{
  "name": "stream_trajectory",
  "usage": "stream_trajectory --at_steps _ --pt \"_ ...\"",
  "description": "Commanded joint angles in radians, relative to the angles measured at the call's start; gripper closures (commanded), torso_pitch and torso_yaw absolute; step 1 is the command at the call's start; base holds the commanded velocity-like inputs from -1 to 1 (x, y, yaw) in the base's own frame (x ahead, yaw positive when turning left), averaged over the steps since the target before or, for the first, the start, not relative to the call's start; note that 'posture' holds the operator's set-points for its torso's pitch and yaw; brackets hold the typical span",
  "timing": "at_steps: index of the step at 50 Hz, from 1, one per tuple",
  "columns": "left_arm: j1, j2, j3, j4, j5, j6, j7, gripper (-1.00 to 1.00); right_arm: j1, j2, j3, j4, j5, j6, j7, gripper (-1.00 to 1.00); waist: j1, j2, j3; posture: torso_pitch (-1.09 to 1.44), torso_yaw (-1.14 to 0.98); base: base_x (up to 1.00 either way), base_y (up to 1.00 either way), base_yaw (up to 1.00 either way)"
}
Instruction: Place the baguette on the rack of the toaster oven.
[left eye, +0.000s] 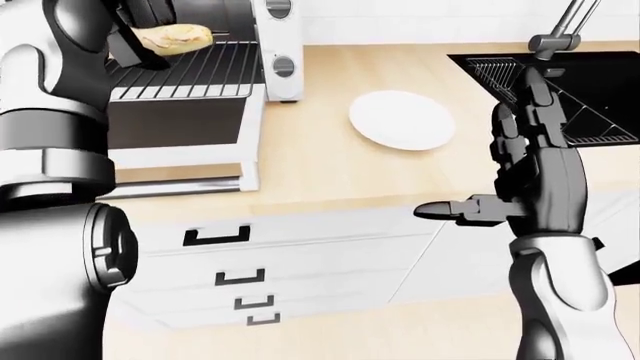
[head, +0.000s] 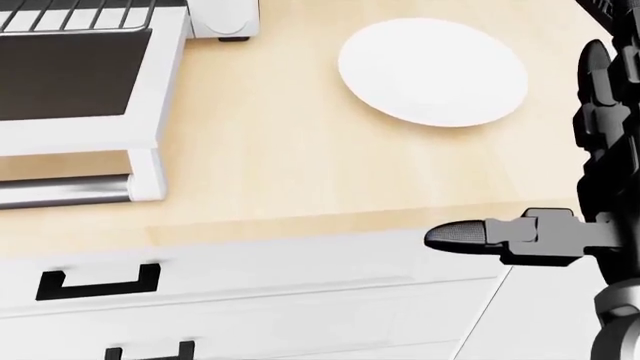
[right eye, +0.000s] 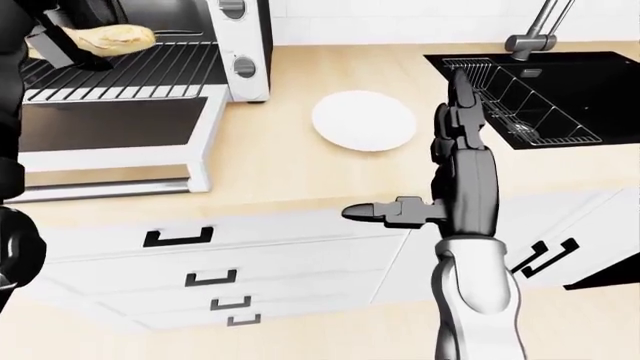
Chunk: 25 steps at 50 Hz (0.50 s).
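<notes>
Here, the toaster oven (left eye: 230, 67) stood at the upper left of the left-eye view with its door (left eye: 175, 135) dropped flat toward the bottom of the view and its wire rack (left eye: 190, 71) exposed. The baguette (left eye: 172, 36) was held above the left part of the rack, tilted slightly, its pale end pointing right; whether it touched the wires could not be told. The left robot hand (left eye: 135, 34) gripped the baguette at its left end, dark fingers wrapped about the loaf, while the left arm filled the left edge of the view.

The right robot hand (right eye: 450, 161) hung apart from everything, over the edge of the wooden table (head: 300, 165), fingers straight and pointing toward the top of the view, thumb (head: 470, 235) stuck out to the left, holding nothing.

A white plate (head: 432, 71) lay bare on the table, right of the toaster oven and well apart from it. A black sink (right eye: 540, 97) with a wire basket and a metal faucet (right eye: 530, 34) occupied the upper right of the right-eye view. White drawers with black handles (left eye: 217, 236) ran below the table edge; 4 handles showed in a column in the left-eye view.
</notes>
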Motion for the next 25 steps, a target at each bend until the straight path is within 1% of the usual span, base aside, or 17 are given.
stream_trajectory --at_steps 1,8,21,25 --pt "-0.045 0.011 0.010 -0.038 0.003 -0.019 0.040 1.00 -0.017 -0.005 0.000 -0.024 -0.004 -0.033 -0.003 -1.00 -0.001 0.007 -0.031 0.06 0.00 0.00 0.00 0.00" --pt "-0.045 0.006 0.007 -0.025 0.016 -0.024 0.060 1.00 -0.016 -0.003 0.001 -0.021 -0.007 -0.036 -0.002 -1.00 -0.001 0.008 -0.032 0.06 0.00 0.00 0.00 0.00" --pt "-0.005 0.006 0.010 -0.049 0.035 -0.020 0.037 1.00 -0.005 0.002 0.004 -0.021 -0.010 -0.044 -0.001 -1.00 -0.002 0.011 -0.033 0.06 0.00 0.00 0.00 0.00" --pt "-0.007 0.007 0.009 -0.047 0.039 -0.018 0.035 0.93 -0.004 0.002 0.002 -0.022 -0.010 -0.044 0.000 -1.00 -0.002 0.011 -0.034 0.06 0.00 0.00 0.00 0.00"
